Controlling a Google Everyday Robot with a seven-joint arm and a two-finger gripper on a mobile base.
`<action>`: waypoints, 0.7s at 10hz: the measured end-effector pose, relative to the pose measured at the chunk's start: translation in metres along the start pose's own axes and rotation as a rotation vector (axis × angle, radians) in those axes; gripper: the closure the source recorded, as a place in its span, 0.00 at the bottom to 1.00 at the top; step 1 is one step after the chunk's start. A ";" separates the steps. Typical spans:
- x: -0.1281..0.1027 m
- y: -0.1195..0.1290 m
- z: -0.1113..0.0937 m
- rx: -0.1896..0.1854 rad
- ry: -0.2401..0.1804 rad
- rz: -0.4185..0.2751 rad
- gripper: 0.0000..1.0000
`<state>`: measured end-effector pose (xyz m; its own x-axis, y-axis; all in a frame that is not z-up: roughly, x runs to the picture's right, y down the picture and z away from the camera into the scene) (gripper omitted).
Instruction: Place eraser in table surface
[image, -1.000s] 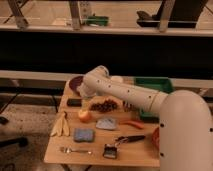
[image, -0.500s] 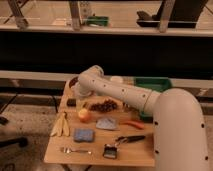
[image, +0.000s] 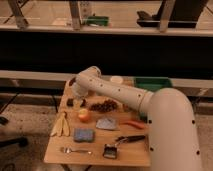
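At the table's (image: 131, 150) far-left corner the gripper (image: 76, 101) hangs low, jaws spread, with the eraser (image: 70, 103) apparently lying on the wood beside it, so the grasp looks still to come and next it needs to go down and close.

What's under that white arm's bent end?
Its gripper, low over the table surface's far edge, beside the grapes. Anything lying directly beneath it is covered by the arm.
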<state>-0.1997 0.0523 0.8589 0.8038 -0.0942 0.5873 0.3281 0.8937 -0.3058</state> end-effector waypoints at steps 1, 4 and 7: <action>-0.004 -0.001 0.007 -0.006 -0.013 0.003 0.20; -0.011 -0.004 0.021 -0.015 -0.032 0.011 0.20; -0.010 -0.002 0.038 -0.039 -0.035 0.028 0.20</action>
<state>-0.2273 0.0682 0.8825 0.7952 -0.0528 0.6040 0.3249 0.8782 -0.3510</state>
